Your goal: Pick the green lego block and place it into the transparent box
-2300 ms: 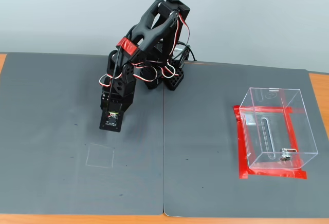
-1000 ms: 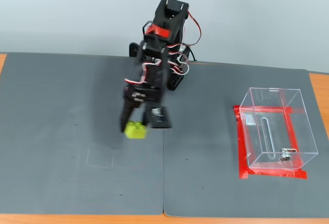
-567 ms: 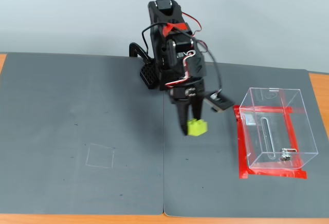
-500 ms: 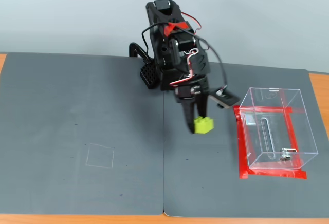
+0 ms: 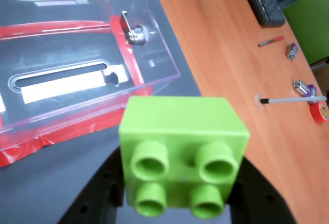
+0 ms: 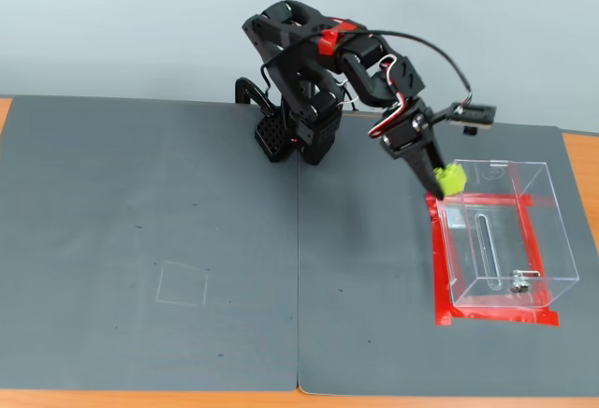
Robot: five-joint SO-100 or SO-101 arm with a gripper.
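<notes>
The green lego block (image 5: 180,152) fills the lower middle of the wrist view, studs facing the camera, held between my two black fingers (image 5: 105,188). In the fixed view my gripper (image 6: 447,180) is shut on the block (image 6: 452,177) and holds it in the air just at the far left top corner of the transparent box (image 6: 505,240). The box stands on the grey mat at the right, with red tape (image 6: 440,268) around its foot, a slot in its base and a small metal lock (image 6: 518,284). In the wrist view the box (image 5: 77,64) lies above and left of the block.
The grey mat (image 6: 187,258) covers most of the table. A faint chalk square (image 6: 182,284) is drawn at its left. The wooden table (image 5: 236,64) right of the mat holds a keyboard (image 5: 264,3), pens, small batteries and a red tape roll (image 5: 320,112).
</notes>
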